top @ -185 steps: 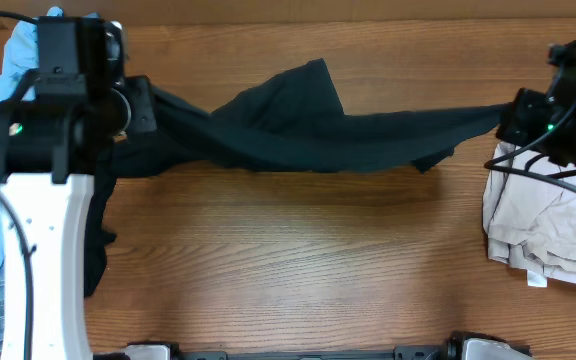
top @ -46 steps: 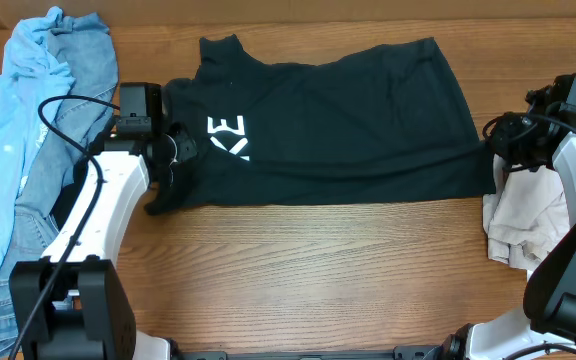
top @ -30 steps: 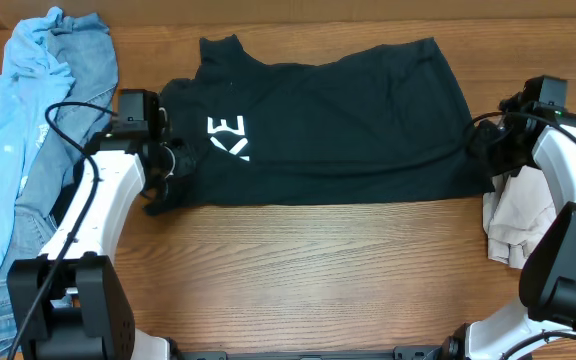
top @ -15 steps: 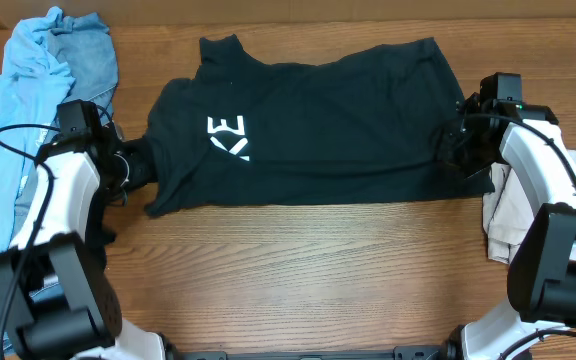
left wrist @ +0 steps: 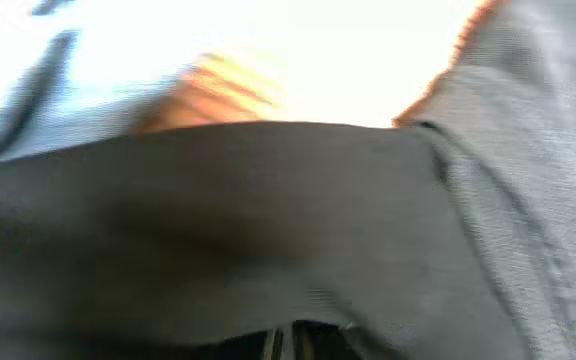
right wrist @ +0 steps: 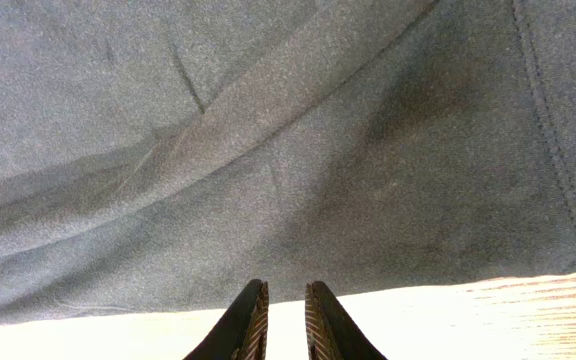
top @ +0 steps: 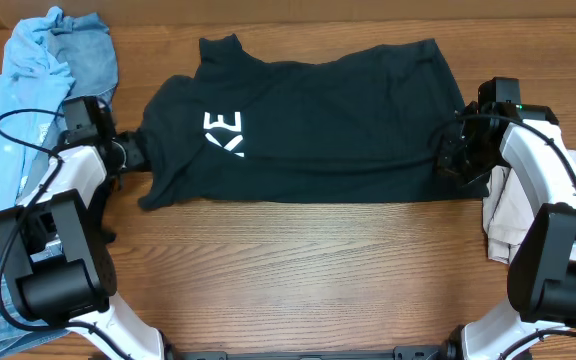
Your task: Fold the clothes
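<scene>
While the black T-shirt (top: 338,120) lies spread flat on the worktop (top: 298,270), I hold it at its left end.
My left gripper (top: 133,155) is clamped on its left edge, beside the light-blue denim (top: 28,150); my right gripper (top: 455,160) hovers empty over its lower right hem, jaws nearly together.

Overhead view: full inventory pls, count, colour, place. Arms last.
black T-shirt with white letters: 1, black, spread flat mid-table
light-blue denim and cloth pile: count unclear, light blue, far left edge
off-white garment: 1, off-white, crumpled at right edge
wooden table: 1, brown, under everything
left end effector: 1, black, shut on the T-shirt's left edge
right end effector: 1, black, jaws nearly together at the T-shirt's right edge; empty
</scene>
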### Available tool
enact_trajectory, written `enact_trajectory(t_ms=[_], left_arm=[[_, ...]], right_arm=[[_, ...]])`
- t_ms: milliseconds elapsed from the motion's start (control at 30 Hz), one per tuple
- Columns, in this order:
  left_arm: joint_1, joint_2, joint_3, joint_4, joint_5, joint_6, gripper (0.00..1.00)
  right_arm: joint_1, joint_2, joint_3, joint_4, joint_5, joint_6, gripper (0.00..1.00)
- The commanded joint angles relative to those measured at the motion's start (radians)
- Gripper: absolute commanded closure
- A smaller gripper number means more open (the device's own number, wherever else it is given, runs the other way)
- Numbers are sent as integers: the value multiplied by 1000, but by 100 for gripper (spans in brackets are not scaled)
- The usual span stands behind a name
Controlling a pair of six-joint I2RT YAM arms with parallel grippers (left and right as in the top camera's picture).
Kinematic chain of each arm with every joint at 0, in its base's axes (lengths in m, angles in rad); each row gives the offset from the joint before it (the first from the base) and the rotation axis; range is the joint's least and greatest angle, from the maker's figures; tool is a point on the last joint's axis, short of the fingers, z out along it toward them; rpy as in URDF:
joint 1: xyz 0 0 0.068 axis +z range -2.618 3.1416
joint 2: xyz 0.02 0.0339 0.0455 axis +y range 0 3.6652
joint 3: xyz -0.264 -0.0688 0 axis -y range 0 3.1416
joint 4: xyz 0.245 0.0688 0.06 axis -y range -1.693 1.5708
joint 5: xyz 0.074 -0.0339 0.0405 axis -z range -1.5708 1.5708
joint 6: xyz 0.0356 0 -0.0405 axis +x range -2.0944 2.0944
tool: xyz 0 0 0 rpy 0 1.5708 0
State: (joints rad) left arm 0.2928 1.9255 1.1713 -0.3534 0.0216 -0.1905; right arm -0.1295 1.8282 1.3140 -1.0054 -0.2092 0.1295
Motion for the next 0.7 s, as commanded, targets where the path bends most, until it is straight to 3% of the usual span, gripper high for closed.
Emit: enact_trajectory(t_ms=[0, 100, 267, 300, 333, 367, 400, 667], left_arm=[[118, 3, 45, -36, -99, -68, 93], [216, 3, 98, -100, 110, -40, 94], [175, -22, 163, -196, 228, 215, 68], [167, -32, 171, -199, 248, 214, 66], [161, -47, 180, -201, 298, 213, 56], [158, -63, 190, -206, 352, 205, 52], [157, -85, 195, -206, 372, 157, 51], [128, -28, 192, -241, 315, 176, 41]], right_arm=[[2, 4, -5, 0, -1, -7, 83], [2, 4, -5, 3, -1, -7, 83], [1, 4, -5, 1, -1, -7, 83], [1, 4, -5, 2, -1, -7, 83], [1, 4, -5, 4, -1, -7, 83], [1, 4, -5, 5, -1, -7, 83], [1, 4, -5, 5, 0, -8, 83], [1, 4, -5, 4, 17, -7, 83]])
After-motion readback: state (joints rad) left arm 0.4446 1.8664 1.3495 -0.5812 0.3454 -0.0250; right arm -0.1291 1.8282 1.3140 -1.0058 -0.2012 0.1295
